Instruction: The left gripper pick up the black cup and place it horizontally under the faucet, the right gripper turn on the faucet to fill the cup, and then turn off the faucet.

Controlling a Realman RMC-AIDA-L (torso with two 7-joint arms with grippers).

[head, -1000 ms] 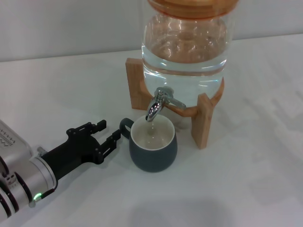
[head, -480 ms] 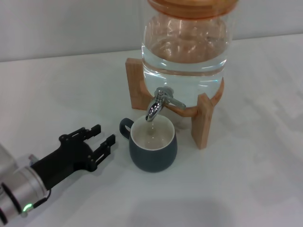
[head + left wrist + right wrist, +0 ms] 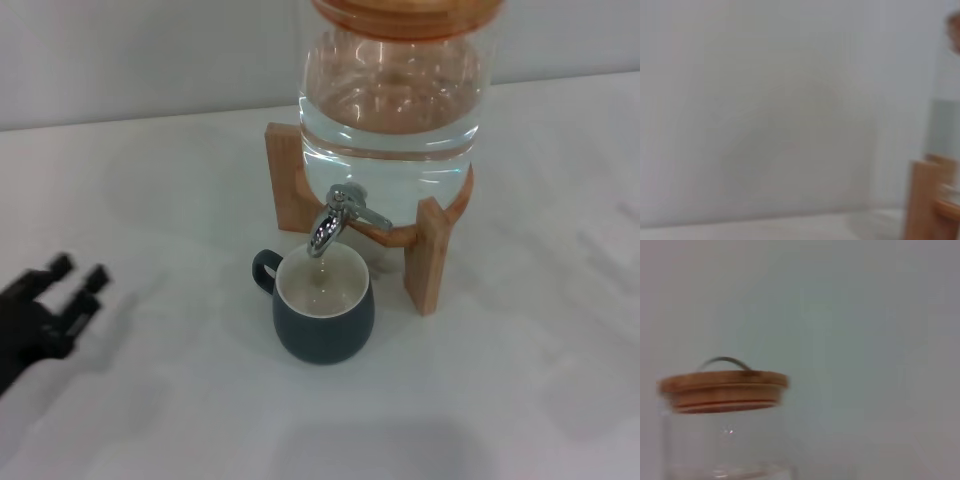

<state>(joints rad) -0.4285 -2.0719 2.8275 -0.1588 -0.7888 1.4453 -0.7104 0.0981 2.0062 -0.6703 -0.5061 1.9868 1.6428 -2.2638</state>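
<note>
A large clear glass jar (image 3: 392,100), holding water and capped by a round wooden lid (image 3: 724,388), is seated in a light wooden cradle stand (image 3: 430,250) on the white table (image 3: 540,350). The squat dark blue-black cup with a cream-white inside (image 3: 323,305) is set upright on the table directly below the spout, its loop handle turned toward the robot's left. The small shiny chrome faucet (image 3: 338,218) is mounted at the jar's base, its spout just above the cup's rim.

The left gripper (image 3: 60,292), a black two-fingered claw, is seen at the head view's left edge, well apart from the cup, its fingers spread and nothing held. The right gripper is not seen in any view.

Placement is judged done. For the lever to be turned well, it should be approached from the robot's right, with the cup and stand left undisturbed.
</note>
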